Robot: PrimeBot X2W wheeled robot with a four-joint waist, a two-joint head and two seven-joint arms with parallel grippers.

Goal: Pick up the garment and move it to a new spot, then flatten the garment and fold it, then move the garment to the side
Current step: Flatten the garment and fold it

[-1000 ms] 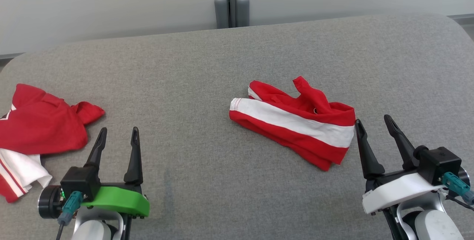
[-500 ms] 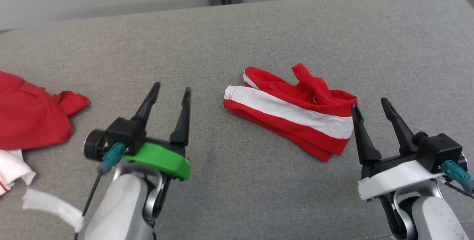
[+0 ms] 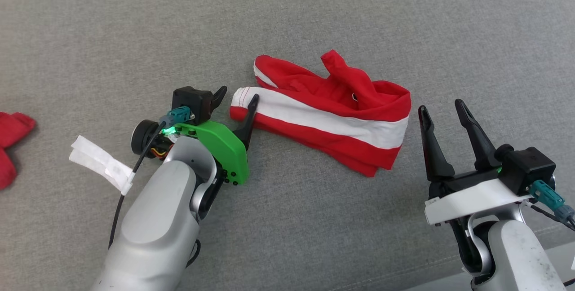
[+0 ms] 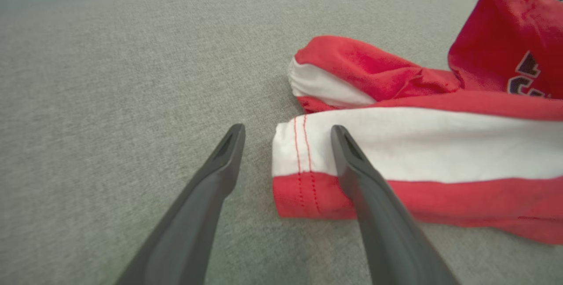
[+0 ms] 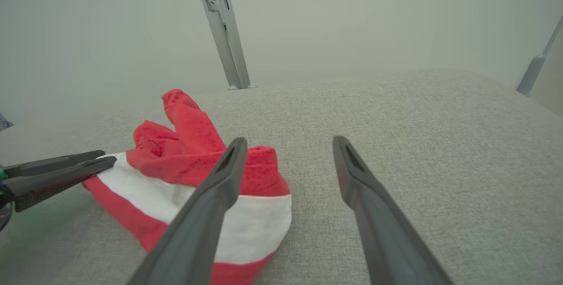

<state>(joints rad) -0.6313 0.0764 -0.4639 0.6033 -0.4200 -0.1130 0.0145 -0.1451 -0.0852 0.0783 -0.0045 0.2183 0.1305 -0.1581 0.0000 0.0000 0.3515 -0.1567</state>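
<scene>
**Left gripper at the garment's hem end**

My left arm reaches forward with its wrist rolled over. The left gripper (image 3: 239, 93) stands wide around the stitched hem end of the garment (image 3: 323, 116); I cannot tell whether the fingers touch it. The right gripper (image 3: 440, 104), equally wide and empty, hovers just beside the garment's opposite end. The garment lies crumpled on the grey worktop (image 3: 314, 21). My left wrist view adds dark lettering (image 4: 525, 74) on a raised red fold.
</scene>
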